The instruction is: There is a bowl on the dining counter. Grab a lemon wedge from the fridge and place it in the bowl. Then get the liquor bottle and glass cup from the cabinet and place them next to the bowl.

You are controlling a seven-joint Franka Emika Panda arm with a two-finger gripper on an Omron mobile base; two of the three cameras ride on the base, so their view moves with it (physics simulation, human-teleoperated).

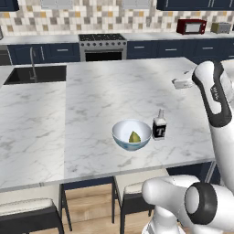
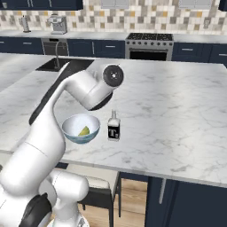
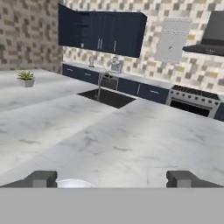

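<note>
Marble desk (image 1: pixel 91 105) with one bowl, one lemon wedge and one liquor bottle near its front edge.

White-and-dark arm: in the right base view it rises beside the bowl (image 2: pixel 80 128), bends at an elbow above and just behind the bowl, and reaches on away from the camera; in the left base view the forearm stands up well to the right of the bowl (image 1: pixel 131 135). Fingers (image 3: pixel 112 179) spread wide apart and grasping nothing, the hand view looking level across the desk toward the sink (image 3: pixel 107 97) far behind the bowl. Single lemon wedge (image 1: pixel 134 136) lies inside the bowl. Single liquor bottle (image 1: pixel 159 125) stands upright just right of the bowl, long axis vertical, neck up, its lettered label facing the front edge.
</note>
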